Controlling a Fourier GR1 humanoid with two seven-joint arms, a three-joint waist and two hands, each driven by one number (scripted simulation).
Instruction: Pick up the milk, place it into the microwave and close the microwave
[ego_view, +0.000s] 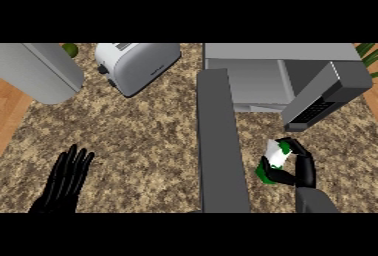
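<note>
A white and green milk carton (275, 161) lies tilted in my right hand (301, 167), whose fingers curl round it just above the counter, below and in front of the microwave. The grey microwave (273, 75) stands at the back right with its cavity (255, 87) open. Its door (325, 95) swings out toward me at the left, with the keypad at the right facing down toward the carton. My left hand (65, 180) rests open at the lower left, fingers straight and pointing up, far from the milk.
A silver toaster (136, 65) sits at the back centre-left. A grey rounded appliance (40, 70) is at the far left with a green fruit (69, 49) behind it. The microwave's tall dark grey door (219, 145) runs down the middle. Green leaves (367, 52) show at the right edge.
</note>
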